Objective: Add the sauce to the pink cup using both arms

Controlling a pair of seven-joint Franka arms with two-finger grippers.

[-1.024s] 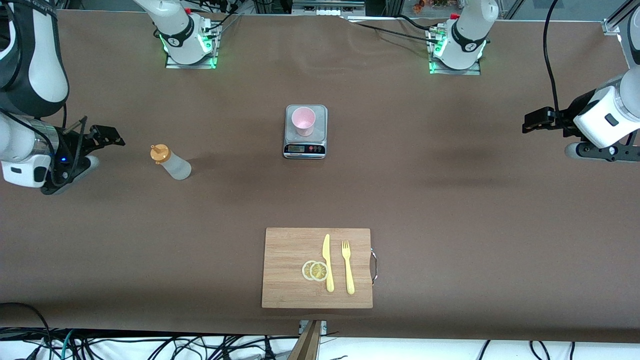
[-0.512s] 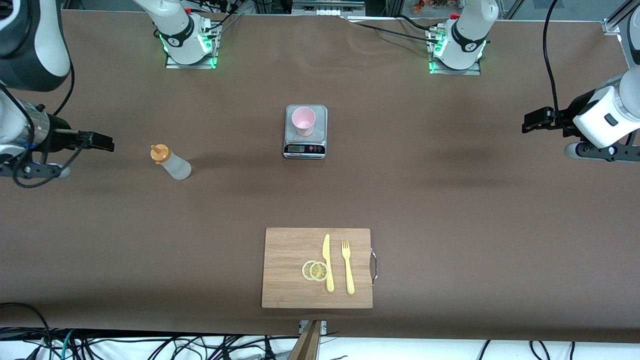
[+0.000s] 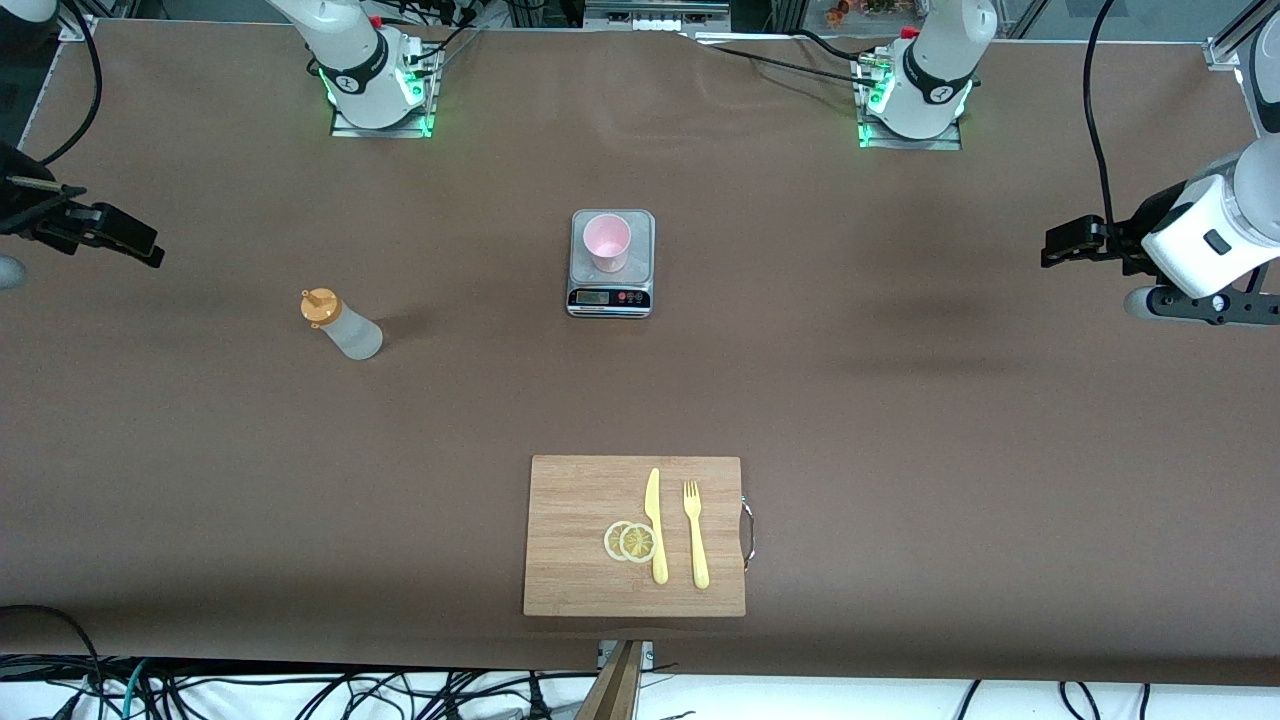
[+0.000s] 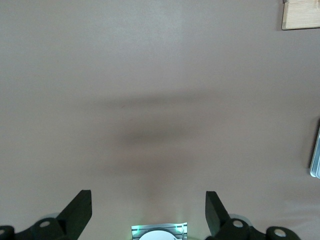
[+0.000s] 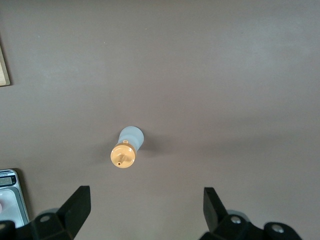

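Note:
The sauce bottle [image 3: 340,325], whitish with an orange cap, stands upright on the table toward the right arm's end. It also shows in the right wrist view [image 5: 126,148]. The pink cup [image 3: 607,242] stands on a small kitchen scale [image 3: 611,292] at the table's middle. My right gripper [image 3: 145,250] is open and empty, up over the table's right-arm end, well apart from the bottle; its jaws show wide apart in the right wrist view [image 5: 145,200]. My left gripper [image 3: 1052,248] is open and empty over the left arm's end and waits; it also shows in the left wrist view [image 4: 148,202].
A wooden cutting board [image 3: 580,530] lies nearer the front camera than the scale, with two lemon slices [image 3: 630,541], a yellow knife [image 3: 655,525] and a yellow fork [image 3: 695,535] on it. The scale's edge shows in the right wrist view [image 5: 10,197].
My right gripper has drawn back from the bottle toward the right arm's end of the table. The left arm has barely moved. Bottle and cup stand as before.

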